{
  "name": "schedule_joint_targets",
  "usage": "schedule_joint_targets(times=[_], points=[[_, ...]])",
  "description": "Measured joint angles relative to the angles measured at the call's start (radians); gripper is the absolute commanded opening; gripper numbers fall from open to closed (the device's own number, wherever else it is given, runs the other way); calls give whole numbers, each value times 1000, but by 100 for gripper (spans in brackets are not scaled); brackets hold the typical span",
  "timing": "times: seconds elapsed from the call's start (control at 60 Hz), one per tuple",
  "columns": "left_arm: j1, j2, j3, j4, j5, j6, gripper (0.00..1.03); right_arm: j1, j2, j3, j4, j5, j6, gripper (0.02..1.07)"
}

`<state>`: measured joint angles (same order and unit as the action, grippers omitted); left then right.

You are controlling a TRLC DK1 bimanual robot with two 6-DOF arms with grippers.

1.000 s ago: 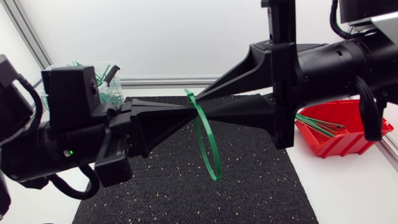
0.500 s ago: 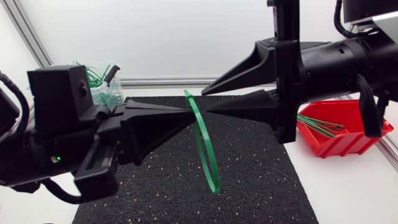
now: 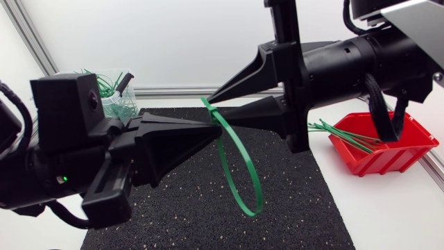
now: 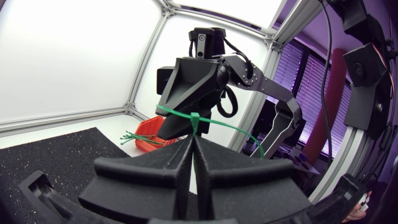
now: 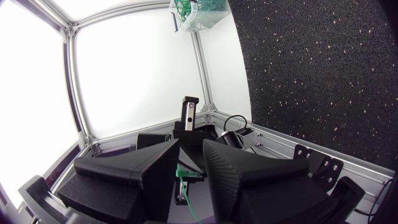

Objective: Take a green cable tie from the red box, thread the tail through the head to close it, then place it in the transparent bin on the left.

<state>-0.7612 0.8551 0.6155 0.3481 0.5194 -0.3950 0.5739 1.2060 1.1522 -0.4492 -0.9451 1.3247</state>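
Observation:
A green cable tie (image 3: 252, 210) hangs as a closed loop above the black mat. My left gripper (image 3: 216, 126) comes in from the left and is shut on the tie at its head (image 4: 194, 118). From the right, my right gripper (image 3: 216, 109) meets it at the same spot, fingers apart, with the tie's strap (image 5: 183, 174) in the gap between them. The red box (image 3: 409, 156) stands at the right with several green ties (image 3: 340, 132) sticking out of it. The transparent bin (image 3: 114, 90) with green ties in it is at the back left.
A black speckled mat (image 3: 291, 201) covers the middle of the table under both grippers. White table surface lies around it, and a metal frame rail runs along the back edge.
My right gripper has moved left, up to the left gripper's fingertips. The tie's loop has turned and hangs wider and lower. The left arm shifted slightly early on, then held still.

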Motion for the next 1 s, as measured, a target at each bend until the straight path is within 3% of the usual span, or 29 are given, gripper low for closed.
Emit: schedule_joint_targets(times=[0.483,1.0], points=[[0,-17,0,-4,8,0,4,-66,14,0,-5,1,-25,35],[0,-18,-7,-8,19,0,4,-43,-17,43,-23,16,-25,35]])
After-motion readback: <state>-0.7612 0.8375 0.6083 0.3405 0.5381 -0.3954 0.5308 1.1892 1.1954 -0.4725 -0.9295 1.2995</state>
